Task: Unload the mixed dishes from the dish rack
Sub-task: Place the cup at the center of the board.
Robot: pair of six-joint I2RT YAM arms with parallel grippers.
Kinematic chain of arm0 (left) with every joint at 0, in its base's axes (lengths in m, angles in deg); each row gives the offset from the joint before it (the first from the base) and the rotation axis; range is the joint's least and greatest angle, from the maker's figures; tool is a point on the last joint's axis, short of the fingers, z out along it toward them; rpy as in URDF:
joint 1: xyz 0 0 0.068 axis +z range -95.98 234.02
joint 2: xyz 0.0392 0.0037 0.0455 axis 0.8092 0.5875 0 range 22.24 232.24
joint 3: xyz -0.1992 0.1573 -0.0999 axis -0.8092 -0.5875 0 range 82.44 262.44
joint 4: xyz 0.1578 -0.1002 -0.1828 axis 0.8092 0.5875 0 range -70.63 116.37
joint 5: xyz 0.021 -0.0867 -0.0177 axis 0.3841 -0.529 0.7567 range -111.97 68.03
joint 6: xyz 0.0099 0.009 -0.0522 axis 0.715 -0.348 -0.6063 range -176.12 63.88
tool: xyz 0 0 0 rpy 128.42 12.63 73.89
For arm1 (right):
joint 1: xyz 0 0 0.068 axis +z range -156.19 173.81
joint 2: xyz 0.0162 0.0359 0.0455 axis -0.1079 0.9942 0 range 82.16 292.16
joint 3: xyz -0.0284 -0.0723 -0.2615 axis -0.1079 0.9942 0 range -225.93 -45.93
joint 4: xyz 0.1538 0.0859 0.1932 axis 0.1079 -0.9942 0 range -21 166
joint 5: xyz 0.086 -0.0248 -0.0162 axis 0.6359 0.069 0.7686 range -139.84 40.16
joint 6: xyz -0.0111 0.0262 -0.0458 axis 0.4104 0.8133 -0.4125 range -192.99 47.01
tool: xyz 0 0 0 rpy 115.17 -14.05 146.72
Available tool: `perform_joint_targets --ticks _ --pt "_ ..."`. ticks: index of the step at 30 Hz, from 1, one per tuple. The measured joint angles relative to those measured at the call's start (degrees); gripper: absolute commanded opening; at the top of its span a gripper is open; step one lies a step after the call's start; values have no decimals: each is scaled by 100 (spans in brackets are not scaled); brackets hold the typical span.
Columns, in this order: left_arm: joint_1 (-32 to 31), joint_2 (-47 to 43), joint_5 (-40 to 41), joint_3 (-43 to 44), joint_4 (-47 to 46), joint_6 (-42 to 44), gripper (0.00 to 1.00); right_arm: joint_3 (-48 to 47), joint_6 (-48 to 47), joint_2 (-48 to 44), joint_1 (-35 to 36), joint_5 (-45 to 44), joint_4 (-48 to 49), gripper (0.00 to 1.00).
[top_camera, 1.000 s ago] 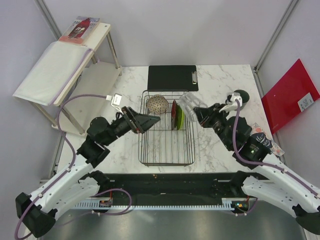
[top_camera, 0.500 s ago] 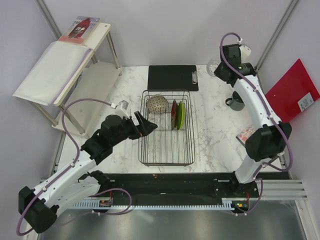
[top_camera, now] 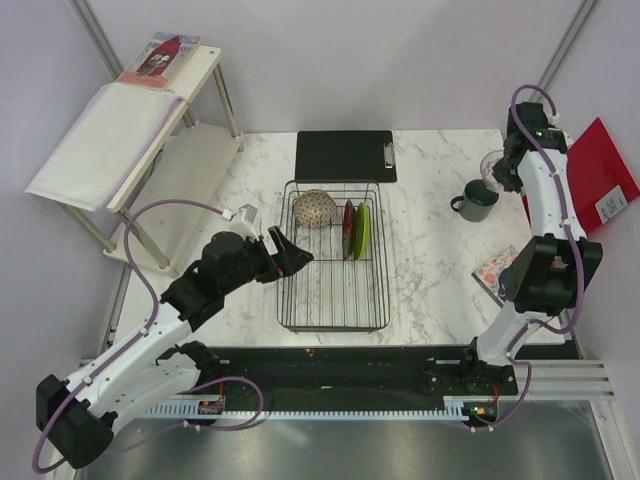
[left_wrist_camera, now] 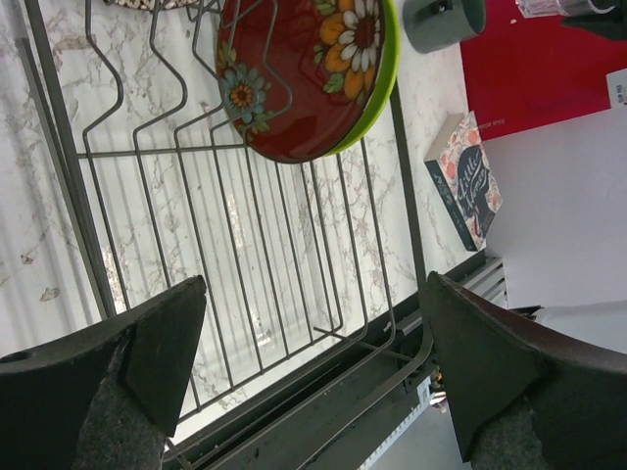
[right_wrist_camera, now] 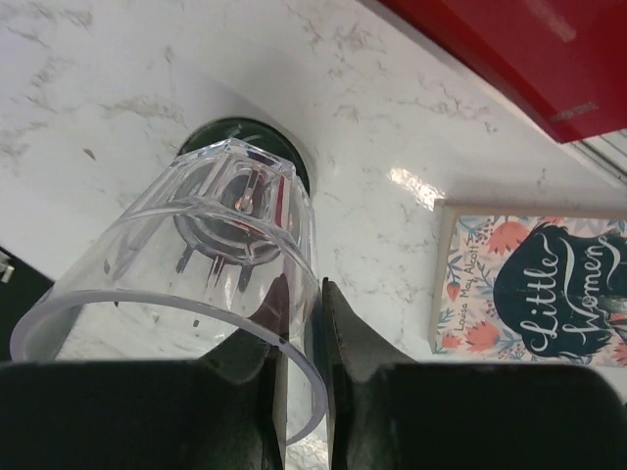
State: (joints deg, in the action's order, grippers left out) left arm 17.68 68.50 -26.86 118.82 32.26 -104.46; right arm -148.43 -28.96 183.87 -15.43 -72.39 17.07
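Note:
The dish rack (top_camera: 331, 298) stands mid-table and holds a speckled bowl (top_camera: 314, 208), a dark red patterned plate (top_camera: 348, 230) and a lime-green plate (top_camera: 362, 231), both plates upright. My left gripper (top_camera: 291, 256) hovers open at the rack's left rim. In its wrist view the gripper (left_wrist_camera: 313, 377) spans rack wires (left_wrist_camera: 245, 245) below the red plate (left_wrist_camera: 304, 78). My right gripper (top_camera: 505, 172) is shut on the wall of the clear glass (top_camera: 493, 165), one finger inside it, above the dark mug (top_camera: 474, 203). The right wrist view shows the glass (right_wrist_camera: 186, 245) tilted over the mug (right_wrist_camera: 289, 157).
A black clipboard (top_camera: 345, 155) lies behind the rack. A red folder (top_camera: 580, 190) leans at the far right and a book (top_camera: 495, 270) lies near the right edge. A white shelf unit (top_camera: 130, 130) stands beyond the table's left side.
The right arm swung the glass from the rack's right side out to the right, over the mug. The left arm sank lower at the rack's left rim.

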Motion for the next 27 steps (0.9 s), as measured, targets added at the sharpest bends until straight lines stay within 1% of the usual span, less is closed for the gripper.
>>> perform_joint_targets --ticks 4,8,19,27 --pt "0 144 -81 -20 39 0 98 726 44 -2 98 94 131 0" --pt "0 153 -136 -59 52 0 98 1139 81 -9 37 175 256 0" --pt "0 94 -133 -120 76 0 98 1228 149 -33 -11 407 905 0" --pt "0 155 -129 -120 79 0 98 1239 273 -4 -22 647 1161 0"
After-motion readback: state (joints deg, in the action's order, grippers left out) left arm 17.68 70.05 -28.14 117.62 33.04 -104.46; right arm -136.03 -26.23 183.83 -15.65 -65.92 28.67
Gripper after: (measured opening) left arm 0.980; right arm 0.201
